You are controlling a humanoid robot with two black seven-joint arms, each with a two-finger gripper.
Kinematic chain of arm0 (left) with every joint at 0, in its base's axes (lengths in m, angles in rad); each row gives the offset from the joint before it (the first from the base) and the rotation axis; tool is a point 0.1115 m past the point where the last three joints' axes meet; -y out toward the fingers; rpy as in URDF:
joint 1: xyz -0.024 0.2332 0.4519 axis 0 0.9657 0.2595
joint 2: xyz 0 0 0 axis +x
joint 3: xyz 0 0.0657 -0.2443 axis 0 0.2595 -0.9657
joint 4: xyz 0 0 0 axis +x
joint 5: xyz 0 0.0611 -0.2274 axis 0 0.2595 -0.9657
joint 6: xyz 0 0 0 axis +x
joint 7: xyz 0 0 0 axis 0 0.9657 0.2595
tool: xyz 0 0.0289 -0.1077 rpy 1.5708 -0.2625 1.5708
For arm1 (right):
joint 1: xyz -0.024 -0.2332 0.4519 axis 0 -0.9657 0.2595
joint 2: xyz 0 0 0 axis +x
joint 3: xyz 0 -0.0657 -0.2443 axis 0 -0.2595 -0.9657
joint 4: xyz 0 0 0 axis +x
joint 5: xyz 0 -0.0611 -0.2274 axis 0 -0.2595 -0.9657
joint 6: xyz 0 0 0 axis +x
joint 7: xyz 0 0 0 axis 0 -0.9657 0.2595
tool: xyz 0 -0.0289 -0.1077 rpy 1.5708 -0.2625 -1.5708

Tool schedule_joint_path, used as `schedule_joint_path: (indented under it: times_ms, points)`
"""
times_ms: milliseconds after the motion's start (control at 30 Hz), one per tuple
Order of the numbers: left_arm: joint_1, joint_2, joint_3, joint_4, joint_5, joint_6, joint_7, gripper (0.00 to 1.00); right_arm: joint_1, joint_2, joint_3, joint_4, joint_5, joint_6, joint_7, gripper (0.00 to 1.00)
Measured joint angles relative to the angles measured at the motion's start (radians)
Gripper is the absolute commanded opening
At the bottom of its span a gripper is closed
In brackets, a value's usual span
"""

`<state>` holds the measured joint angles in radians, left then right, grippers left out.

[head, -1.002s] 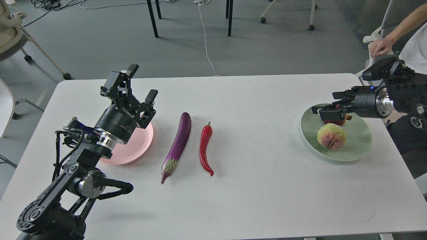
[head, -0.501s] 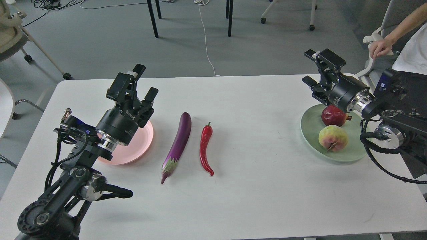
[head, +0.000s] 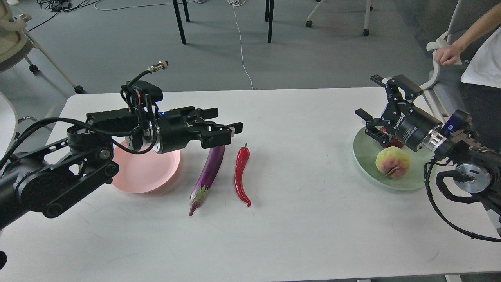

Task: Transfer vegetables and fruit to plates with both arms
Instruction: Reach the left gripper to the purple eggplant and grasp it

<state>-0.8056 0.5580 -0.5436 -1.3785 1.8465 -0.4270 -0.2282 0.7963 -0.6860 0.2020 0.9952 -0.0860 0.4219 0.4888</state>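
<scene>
Swung flat since before, left gripper [head: 223, 131] gapes wide above the eggplant [head: 208, 172]. Right gripper [head: 377, 105] spreads wide over the green plate [head: 366, 164].

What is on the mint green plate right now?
On the green plate lies a yellow-pink fruit. Behind it a dark red fruit shows only as slivers; the right end effector covers most of it.

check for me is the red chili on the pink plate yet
No, the red chili lies on the bare table beside the eggplant, to the right of the pink plate.
</scene>
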Motion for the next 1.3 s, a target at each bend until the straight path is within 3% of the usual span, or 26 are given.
schedule_joint_path:
  times_ms: [134,234,367,601,1302]
  points:
    - [-0.156,-0.05,0.207,0.12,0.012,-0.039,0.01,0.98,-0.001,0.0,-0.002,0.0,-0.001,0.0,0.0,0.99]
    - [-0.185,-0.09,0.287,0.178,0.01,-0.041,0.07,0.98,-0.003,-0.011,-0.002,0.004,-0.001,0.0,0.0,0.99]
    - [-0.15,-0.117,0.307,0.201,-0.002,-0.042,0.159,0.98,-0.007,-0.037,-0.002,0.008,-0.001,0.001,0.0,0.99]
    - [-0.112,-0.133,0.311,0.21,-0.007,-0.049,0.229,0.98,-0.014,-0.043,-0.002,0.012,-0.001,0.003,0.0,0.99]
    - [-0.07,-0.174,0.316,0.269,-0.006,-0.062,0.264,0.95,-0.027,-0.043,-0.006,0.018,-0.003,0.005,0.0,0.99]
